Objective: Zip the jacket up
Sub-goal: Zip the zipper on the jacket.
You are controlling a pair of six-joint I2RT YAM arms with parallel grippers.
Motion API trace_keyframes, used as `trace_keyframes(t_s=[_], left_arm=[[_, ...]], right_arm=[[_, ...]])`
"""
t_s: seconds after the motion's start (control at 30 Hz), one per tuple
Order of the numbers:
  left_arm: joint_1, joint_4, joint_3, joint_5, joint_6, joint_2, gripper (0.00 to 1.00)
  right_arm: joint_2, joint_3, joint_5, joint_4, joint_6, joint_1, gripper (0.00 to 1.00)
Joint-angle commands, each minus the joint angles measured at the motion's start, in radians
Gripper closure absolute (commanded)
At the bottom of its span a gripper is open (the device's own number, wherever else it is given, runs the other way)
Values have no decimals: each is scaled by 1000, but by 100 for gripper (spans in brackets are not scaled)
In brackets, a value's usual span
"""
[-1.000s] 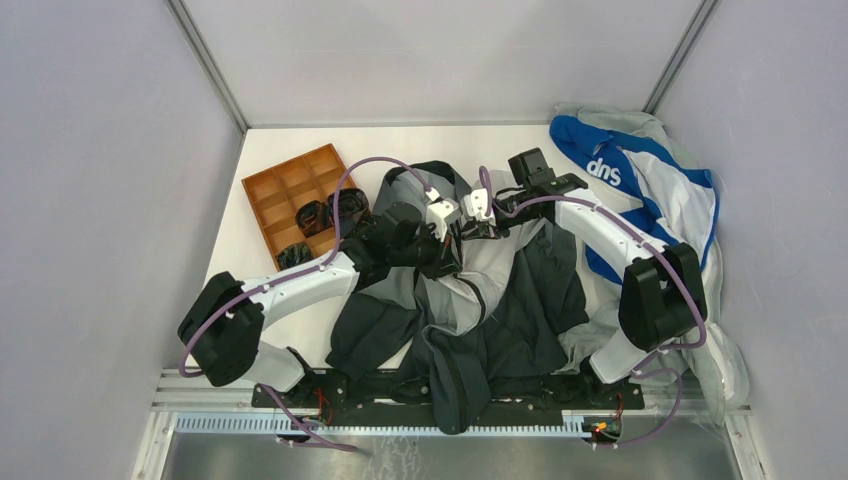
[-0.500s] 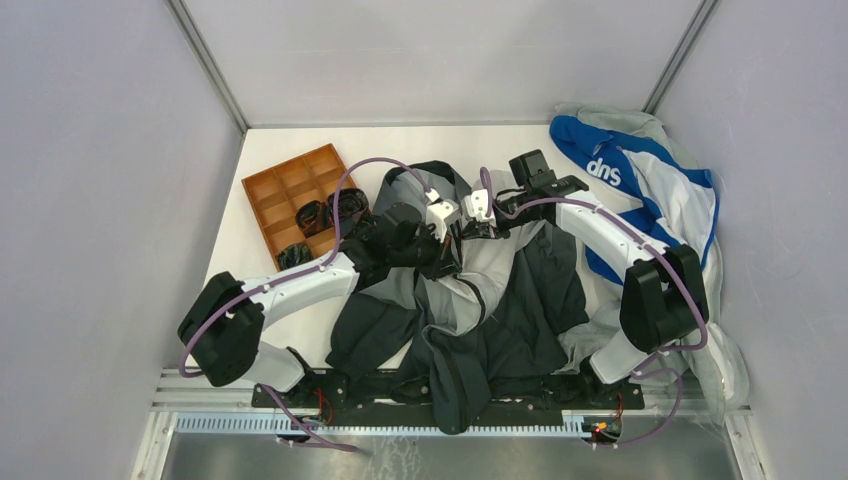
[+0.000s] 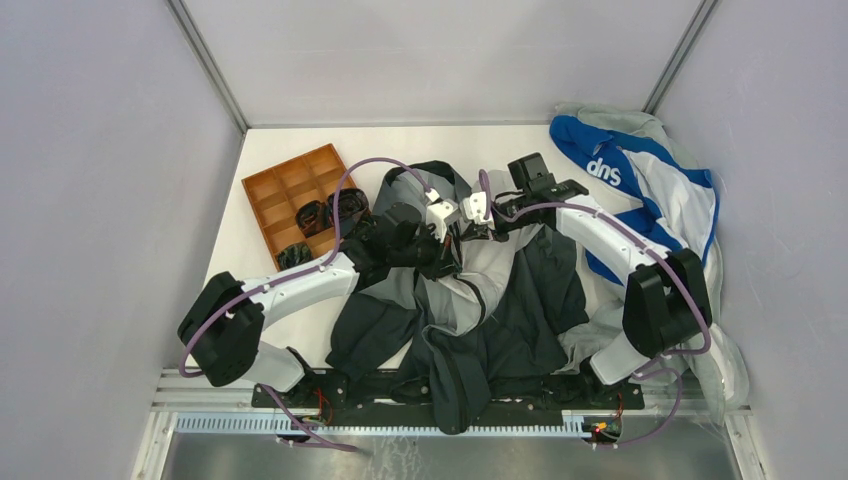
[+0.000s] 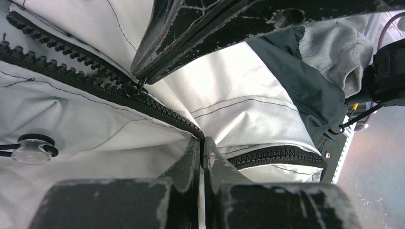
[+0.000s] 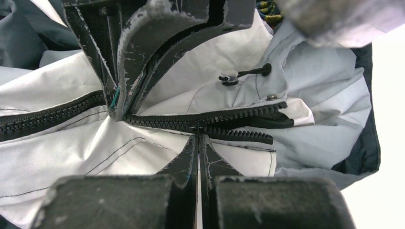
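The right jaws are closed, their tips meeting right at the slider (image 5: pixel 198 125). The pull tab is not visible and is judged to be pinched between them. The left jaws are also closed, clamped on the zipper (image 5: pixel 47 120) where its teeth are already meshed, a little way from the slider on the hem side.

This split is probably deliberate. One arm anchors the closed run so the fabric stays taut, and the other can draw the slider away from it without the cloth bunching. Creases in the pale fabric radiate from both grip points, which suggests tension along the zipper line.

Beyond the slider, toward the collar, the two tooth rows (image 5: pixel 241 134) lie apart over a short stretch. A cord toggle (image 5: pixel 229 77) sits just beside them. The closure therefore appears nearly complete.

The jacket (image 3: pixel 520 300) lies spread on the desk (image 3: pixel 400 140) between the two arms, with its dark hem at the near edge and its pale collar end under the jaws. A brown tray (image 3: pixel 285 185) lies to the left and a blue-and-white garment (image 3: pixel 640 170) to the right, both apart from the work.
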Motion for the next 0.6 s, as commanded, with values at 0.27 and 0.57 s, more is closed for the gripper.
trace_keyframes(t_s=[0.27,0.57], left_arm=[[-10,26,-16,88,-14,-31,98],[-10,54,-16,137,-40,-19,98]], right_arm=[[-150,-91,254,444,309,3,100],[-150,-128,395,608,340,22,100]])
